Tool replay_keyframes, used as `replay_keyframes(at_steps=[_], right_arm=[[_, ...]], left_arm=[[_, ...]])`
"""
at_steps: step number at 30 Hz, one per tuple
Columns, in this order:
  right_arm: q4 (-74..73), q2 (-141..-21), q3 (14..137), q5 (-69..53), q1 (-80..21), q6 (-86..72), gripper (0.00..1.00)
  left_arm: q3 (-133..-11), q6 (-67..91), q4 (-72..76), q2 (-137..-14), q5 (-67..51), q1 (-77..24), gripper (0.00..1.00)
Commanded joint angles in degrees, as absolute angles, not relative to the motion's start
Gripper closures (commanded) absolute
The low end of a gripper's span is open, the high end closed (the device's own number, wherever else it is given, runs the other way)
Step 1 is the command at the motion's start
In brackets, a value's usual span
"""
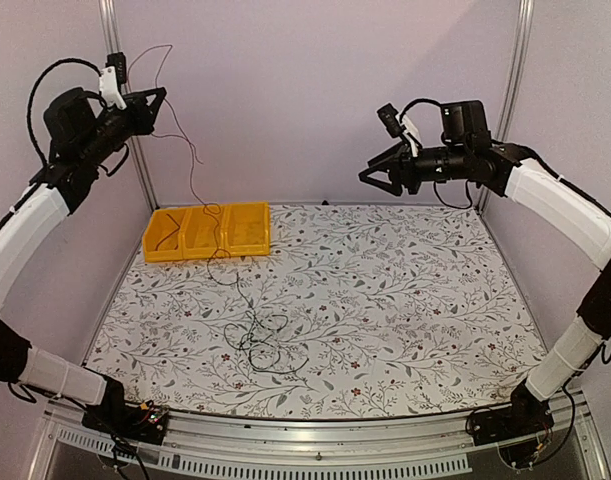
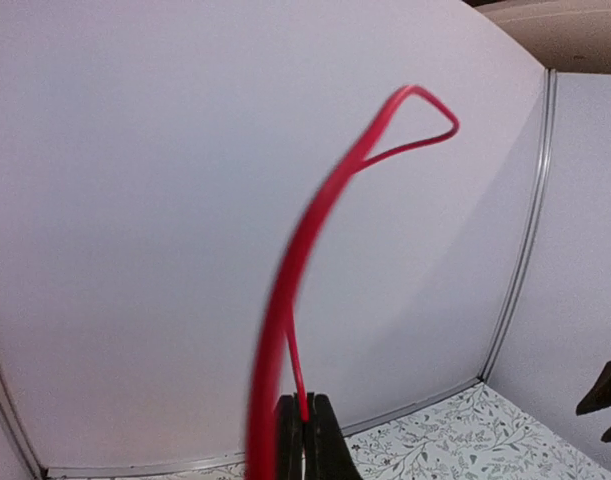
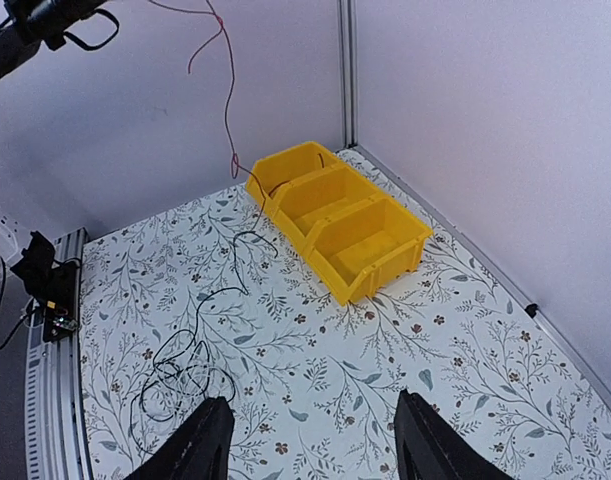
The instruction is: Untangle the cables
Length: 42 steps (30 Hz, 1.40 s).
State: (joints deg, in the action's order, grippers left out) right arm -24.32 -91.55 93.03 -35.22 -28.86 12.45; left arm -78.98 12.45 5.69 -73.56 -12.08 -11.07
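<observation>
Left gripper (image 1: 150,100) is raised high near the back-left corner, jaws pressed together and pinching the red cable (image 1: 190,150); the left wrist view shows the cable looping up from between the tips. The red cable hangs down to the yellow bins (image 1: 207,232). Black cables (image 1: 265,345) lie tangled on the floral table (image 1: 415,300), in front of the bins, with one strand running up to the red cable. Right gripper (image 1: 380,178) is in the air on the right, fingers spread, holding nothing.
</observation>
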Motion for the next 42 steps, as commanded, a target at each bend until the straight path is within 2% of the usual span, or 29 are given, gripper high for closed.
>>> replay_keyframes(at_steps=[1, 9, 12, 16, 19, 25, 28, 31, 33, 42], right_arm=[[-22.73, -93.21, 90.46, -40.57, -29.96, 12.37, 0.4], [-20.2, -100.69, 93.81, -41.99, -36.68, 13.33, 0.34], [-19.52, -104.51, 95.5, -44.78, -38.53, 12.83, 0.27], [-16.17, -109.95, 96.6, -47.36, -38.85, 8.08, 0.17], [-13.97, -114.67, 98.69, -50.46, -39.33, 6.3, 0.02], [-10.99, -124.09, 101.13, -42.63, -41.39, -3.84, 0.01], [-8.9, -128.19, 101.53, -48.59, -42.04, -6.51, 0.01], [-4.41, -131.02, 101.15, -60.9, -42.2, -9.27, 0.01], [-3.37, -131.61, 100.69, -63.63, -42.12, -9.67, 0.01], [1.93, -124.85, 92.79, -74.6, -39.77, -7.12, 0.01]], left_arm=[[-84.93, 21.22, 8.66, -76.7, -19.24, -10.85, 1.0], [-99.71, 23.84, 9.51, -82.13, -28.95, -15.36, 1.0], [-107.71, 20.69, 6.01, -84.78, -27.78, -18.24, 1.0], [-111.14, 20.35, 6.55, -86.64, -25.2, -21.09, 1.0], [-111.14, 20.95, 8.31, -87.53, -24.02, -23.12, 1.0], [-111.85, 21.08, 9.76, -89.03, -21.84, -26.29, 1.0], [-114.01, 21.21, 8.94, -89.76, -20.87, -26.79, 1.0], [-116.06, 21.04, 7.75, -90.31, -19.92, -26.91, 1.0], [-116.67, 20.66, 7.27, -90.35, -19.06, -27.03, 1.0], [-114.82, 20.2, 6.66, -90.09, -17.4, -27.54, 1.0]])
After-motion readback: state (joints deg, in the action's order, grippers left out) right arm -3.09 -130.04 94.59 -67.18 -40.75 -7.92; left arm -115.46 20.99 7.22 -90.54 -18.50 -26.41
